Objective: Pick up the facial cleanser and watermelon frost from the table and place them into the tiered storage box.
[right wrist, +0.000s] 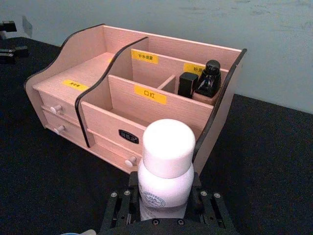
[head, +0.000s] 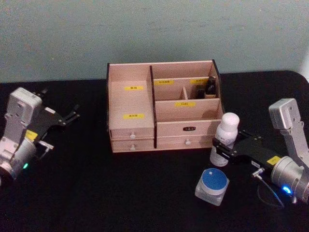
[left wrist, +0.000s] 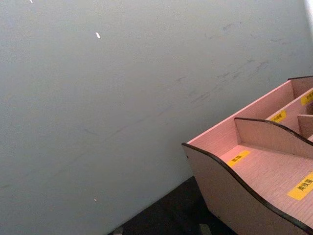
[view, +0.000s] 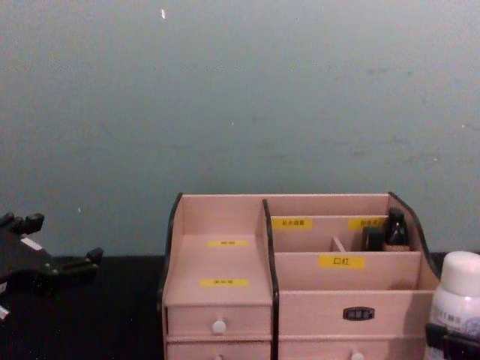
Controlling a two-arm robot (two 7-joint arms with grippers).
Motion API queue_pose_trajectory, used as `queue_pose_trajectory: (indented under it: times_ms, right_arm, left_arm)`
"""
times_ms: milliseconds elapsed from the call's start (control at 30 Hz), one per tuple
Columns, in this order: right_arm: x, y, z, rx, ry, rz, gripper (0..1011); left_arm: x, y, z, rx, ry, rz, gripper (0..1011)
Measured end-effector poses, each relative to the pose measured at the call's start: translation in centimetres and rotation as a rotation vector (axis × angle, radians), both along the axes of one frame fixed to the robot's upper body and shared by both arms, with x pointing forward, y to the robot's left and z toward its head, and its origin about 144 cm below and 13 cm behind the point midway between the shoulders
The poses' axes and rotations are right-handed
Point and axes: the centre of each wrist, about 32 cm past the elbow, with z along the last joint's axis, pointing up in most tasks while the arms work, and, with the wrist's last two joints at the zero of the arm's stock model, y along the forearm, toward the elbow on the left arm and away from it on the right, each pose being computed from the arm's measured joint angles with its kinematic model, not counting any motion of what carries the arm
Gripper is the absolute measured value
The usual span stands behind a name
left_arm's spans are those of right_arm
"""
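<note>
My right gripper (head: 221, 151) is closing on the lower body of a white bottle (head: 228, 130) with a round white cap, which stands upright just in front of the right front corner of the tiered storage box (head: 130, 101). The right wrist view shows the bottle (right wrist: 166, 156) between my fingers, with the box (right wrist: 146, 105) behind it. A squat clear jar with a blue lid (head: 212, 186) sits on the table near that gripper. I cannot tell which is the facial cleanser and which the watermelon frost. My left gripper (head: 72, 114) hovers open to the left of the box.
Two dark bottles (head: 211, 87) stand in the box's back right compartment. A black cloth (head: 96, 193) covers the table, and a grey-green wall rises close behind the box. In the chest view the left gripper (view: 60, 238) is beside the box (view: 225, 262).
</note>
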Motion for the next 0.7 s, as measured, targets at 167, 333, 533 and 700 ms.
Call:
queue_pose_trajectory:
  times_ms: [167,333,533,700]
  right_arm:
    - [0.0,0.0,0.01,0.0,0.0,0.0,597]
    - [0.0,0.0,0.02,0.001,-0.001,0.0,597]
    - [0.0,0.0,0.02,0.002,-0.001,0.0,597]
    - [0.0,0.0,0.02,0.002,-0.001,0.0,597]
  left_arm:
    - [0.0,0.0,0.0,0.0,0.0,0.0,1001]
    - [0.0,0.0,0.0,0.0,0.0,0.0,1001]
    - [0.0,0.0,0.0,0.0,0.0,0.0,1001]
    - [0.0,0.0,0.0,0.0,0.0,0.0,1001]
